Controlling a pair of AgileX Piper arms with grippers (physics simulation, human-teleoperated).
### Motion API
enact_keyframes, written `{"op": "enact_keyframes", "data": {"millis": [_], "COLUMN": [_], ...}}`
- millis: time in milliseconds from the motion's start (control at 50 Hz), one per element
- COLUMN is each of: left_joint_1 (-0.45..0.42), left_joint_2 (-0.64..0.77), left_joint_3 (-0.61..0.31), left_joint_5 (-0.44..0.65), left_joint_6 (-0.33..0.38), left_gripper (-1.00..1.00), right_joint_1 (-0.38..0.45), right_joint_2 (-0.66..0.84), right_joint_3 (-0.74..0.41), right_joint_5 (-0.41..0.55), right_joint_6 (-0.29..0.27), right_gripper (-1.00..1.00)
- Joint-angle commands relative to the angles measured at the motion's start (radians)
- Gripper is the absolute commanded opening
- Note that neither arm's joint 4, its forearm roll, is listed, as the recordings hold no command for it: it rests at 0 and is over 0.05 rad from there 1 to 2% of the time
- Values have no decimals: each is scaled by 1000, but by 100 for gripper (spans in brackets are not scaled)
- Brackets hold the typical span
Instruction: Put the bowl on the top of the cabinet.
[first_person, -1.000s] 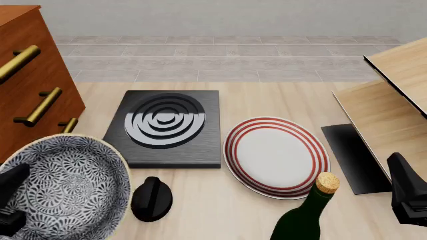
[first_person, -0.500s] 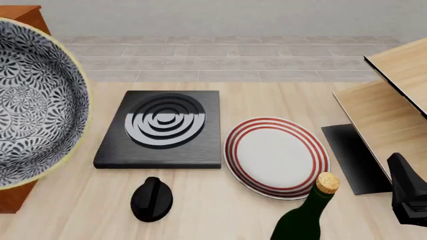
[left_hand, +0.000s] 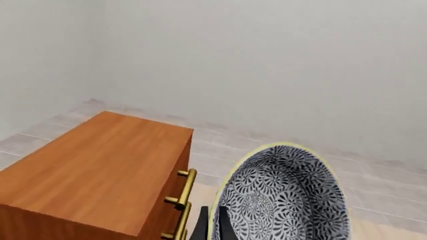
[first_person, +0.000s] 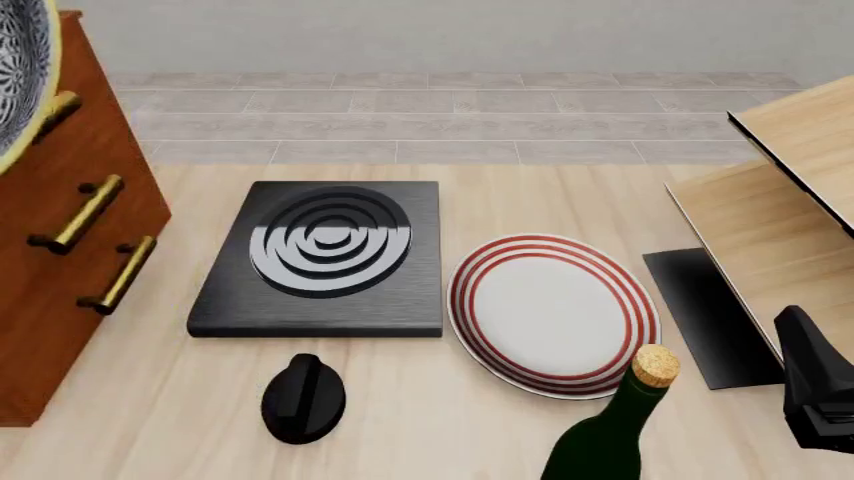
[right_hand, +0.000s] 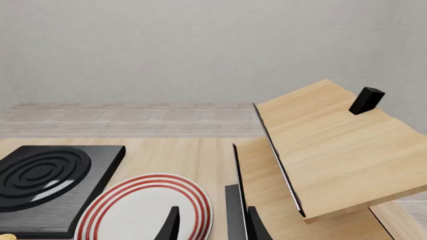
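The blue-grey and white floral bowl (left_hand: 283, 195) is held high, tilted on edge beside the reddish-brown cabinet's top (left_hand: 100, 165), out over the brass-handled drawer front. My left gripper (left_hand: 212, 227) is shut on the bowl's rim. In the front view only a sliver of the bowl (first_person: 20, 70) shows at the top left corner, in front of the cabinet (first_person: 67, 240); the left gripper is out of that view. My right gripper (right_hand: 213, 229) is open and empty, low near the table's front right.
On the table are a black stove plate (first_person: 320, 255), a white plate with red rings (first_person: 554, 312), a black knob (first_person: 303, 398) and a green corked bottle (first_person: 607, 440). A pale shelf unit (first_person: 787, 200) stands at the right, with a black mat (first_person: 707, 315) beside it.
The left gripper has lifted the bowl from low at the front left up and leftward, so it has nearly left the front view. The right arm has not moved.
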Motion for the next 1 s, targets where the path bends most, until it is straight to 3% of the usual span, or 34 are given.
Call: {"op": "enact_keyframes", "data": {"millis": [20, 140, 240, 380, 420, 620, 1000], "left_joint_1": [118, 196, 317, 362, 419, 478, 512], "left_joint_2": [71, 118, 211, 233, 264, 310, 387], "left_joint_3": [-21, -24, -28, -33, -36, -49, -56], "left_joint_5": [-77, -128, -199, -234, -270, -306, -327], "left_joint_6": [-102, -160, -234, -253, -281, -315, -339], "left_gripper": [-100, -100, -100, -100, -100, -100, -100], "right_joint_1": [0, 0, 0, 0, 0, 0, 0], "right_joint_2": [0, 0, 0, 0, 0, 0, 0], "right_joint_3": [0, 0, 0, 0, 0, 0, 0], "right_joint_5": [0, 0, 0, 0, 0, 0, 0], "right_joint_6": [0, 0, 0, 0, 0, 0, 0], "right_gripper": [100, 100, 100, 100, 100, 100, 100]}}
